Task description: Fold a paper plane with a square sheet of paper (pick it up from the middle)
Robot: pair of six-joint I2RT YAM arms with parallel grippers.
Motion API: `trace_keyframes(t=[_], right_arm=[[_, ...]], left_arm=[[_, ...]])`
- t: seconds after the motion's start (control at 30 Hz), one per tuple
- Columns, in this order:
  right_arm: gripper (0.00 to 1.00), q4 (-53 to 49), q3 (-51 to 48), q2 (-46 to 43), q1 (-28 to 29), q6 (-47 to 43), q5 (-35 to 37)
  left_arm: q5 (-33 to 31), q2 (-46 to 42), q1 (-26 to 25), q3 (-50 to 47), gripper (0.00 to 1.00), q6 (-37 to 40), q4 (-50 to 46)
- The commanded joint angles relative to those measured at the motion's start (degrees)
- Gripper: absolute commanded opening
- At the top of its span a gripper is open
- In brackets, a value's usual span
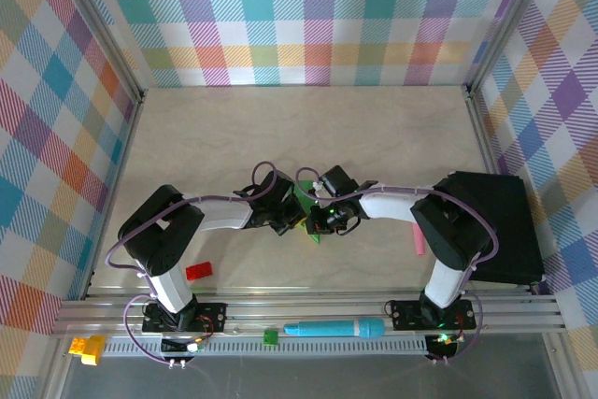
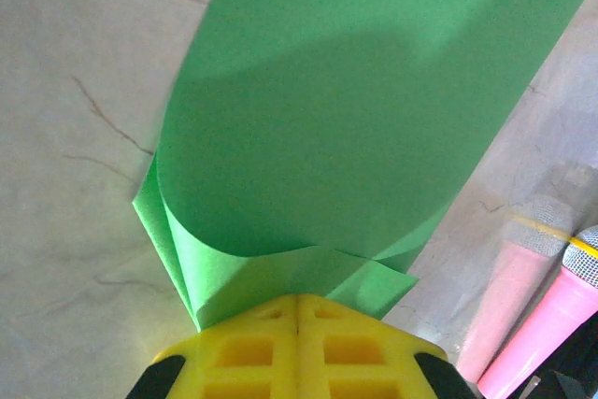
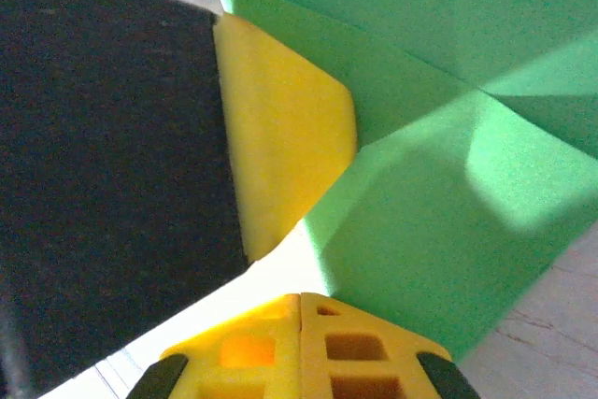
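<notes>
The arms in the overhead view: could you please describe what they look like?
Both the left arm and right arm have white links, bulky black joints and looping purple cables; the fingers are yellow plastic with moulded recesses.

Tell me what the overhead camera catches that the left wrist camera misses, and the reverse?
Overhead view: the left arm and right arm meeting mid-table, a red block, a teal marker on the front rail, and a black box at the right.
Left wrist view: close up, the green paper curls over in layers, and their edges run into the shut yellow left gripper.
Both: the green paper, the pale table and a pink microphone.
</notes>
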Motion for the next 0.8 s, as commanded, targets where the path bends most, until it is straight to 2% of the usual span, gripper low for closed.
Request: trace_keyframes(t=[0.0,0.53,0.77], right_arm=[[0.0,-0.6,0.6,0.8,0.1,0.7,0.9],[0.0,-1.4,-0.8,2.0,0.1,0.9,1.4],[0.0,-3.2,-1.1,2.5,0.1,0.7,2.9]], left_arm=[[-0.3,1.7,-0.3,-0.5,0.02,-0.2,-2.3],[0.2,1.5,-0.2,0.6,0.02,0.8,-2.4],[0.9,-1.6,0.7,3.4,0.04,5.7,-3.1]])
